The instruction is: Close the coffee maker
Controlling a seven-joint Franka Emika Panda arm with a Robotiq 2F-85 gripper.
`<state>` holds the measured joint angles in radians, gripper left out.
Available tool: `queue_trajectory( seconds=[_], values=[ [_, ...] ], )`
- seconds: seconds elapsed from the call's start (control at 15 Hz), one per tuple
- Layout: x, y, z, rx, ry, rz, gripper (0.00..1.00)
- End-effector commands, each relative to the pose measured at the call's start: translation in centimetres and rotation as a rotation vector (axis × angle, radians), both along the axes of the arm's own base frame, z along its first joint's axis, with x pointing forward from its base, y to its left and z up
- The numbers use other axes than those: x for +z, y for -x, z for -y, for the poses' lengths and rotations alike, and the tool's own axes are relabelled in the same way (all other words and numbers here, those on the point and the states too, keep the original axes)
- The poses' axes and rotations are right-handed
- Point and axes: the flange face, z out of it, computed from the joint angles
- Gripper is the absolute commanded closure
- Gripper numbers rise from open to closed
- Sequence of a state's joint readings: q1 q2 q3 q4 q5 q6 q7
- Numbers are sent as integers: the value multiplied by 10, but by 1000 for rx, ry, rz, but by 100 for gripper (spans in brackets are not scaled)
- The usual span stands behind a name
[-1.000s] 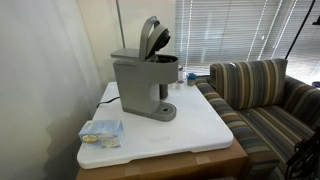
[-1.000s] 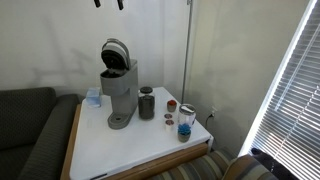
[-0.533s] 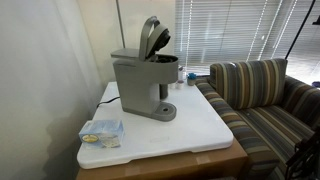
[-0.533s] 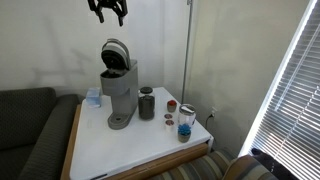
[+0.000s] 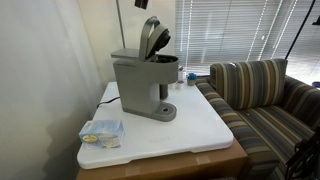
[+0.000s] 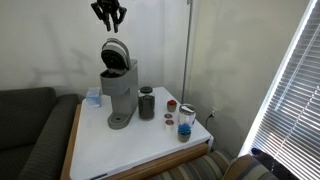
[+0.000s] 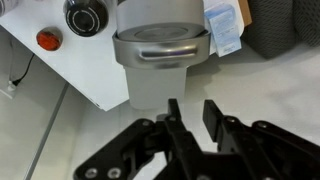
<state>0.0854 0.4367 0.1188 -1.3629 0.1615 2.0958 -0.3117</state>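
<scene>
The grey coffee maker (image 5: 140, 85) stands on the white table (image 5: 190, 130) with its hinged lid (image 5: 150, 35) raised, which shows in both exterior views (image 6: 117, 85). My gripper (image 6: 109, 14) hangs in the air just above the raised lid (image 6: 115, 52), not touching it. Only its tip (image 5: 143, 3) shows at the top edge in an exterior view. In the wrist view the coffee maker (image 7: 160, 60) lies ahead of the gripper (image 7: 192, 108). The fingers (image 7: 172, 108) stand a narrow gap apart with nothing between them.
Beside the machine stand a dark cylindrical canister (image 6: 147, 103), a red-lidded jar (image 6: 171, 106) and a small blue-filled cup (image 6: 185, 122). A pack of packets (image 5: 101, 132) lies at a table corner. A striped couch (image 5: 260, 100) and a dark sofa (image 6: 30, 130) flank the table.
My gripper has come down from the top of the picture to just above the raised lid, and its fingers have drawn closer together. The coffee maker has not moved.
</scene>
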Motion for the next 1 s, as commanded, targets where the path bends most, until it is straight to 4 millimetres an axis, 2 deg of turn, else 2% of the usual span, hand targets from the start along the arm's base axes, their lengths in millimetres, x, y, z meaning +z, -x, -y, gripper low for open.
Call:
queue_trajectory(
  seconds=[0.0,0.2,0.47,0.67,0.93],
  values=[
    [-4,1,-1,17,25,-92,98],
    [-13,6,-3,42,33,-176,100],
    [-28,2,0,41,27,-221,100],
    [-26,-2,-1,45,6,-199,100],
    [-8,-2,-3,85,-46,-159,100]
  ],
)
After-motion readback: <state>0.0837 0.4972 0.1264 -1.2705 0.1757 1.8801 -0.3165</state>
